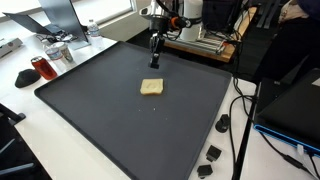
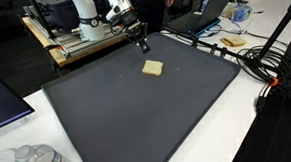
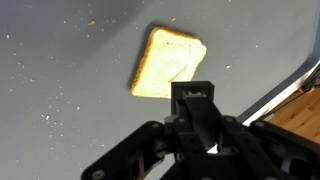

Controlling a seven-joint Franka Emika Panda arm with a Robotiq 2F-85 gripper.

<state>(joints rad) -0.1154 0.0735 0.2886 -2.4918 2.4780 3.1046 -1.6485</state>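
A slice of toast [image 1: 151, 87] lies flat on the dark grey mat [image 1: 110, 110], also seen as a pale square toast [image 2: 152, 68] on the mat [image 2: 137, 111]. My gripper [image 1: 155, 60] hangs above the mat's far edge, beyond the toast and apart from it; in the other exterior view the gripper [image 2: 144, 48] sits just behind the slice. In the wrist view the toast [image 3: 165, 62] lies ahead of the gripper [image 3: 192, 92], whose black fingers are a little apart.
A red mug [image 1: 42, 68] and a metal container [image 1: 58, 52] stand beside the mat. Small black pieces [image 1: 214, 153] and cables [image 1: 240, 120] lie off one corner. A wooden bench [image 2: 79, 44] borders the far edge. Clear bottles [image 2: 25, 160] sit near a corner.
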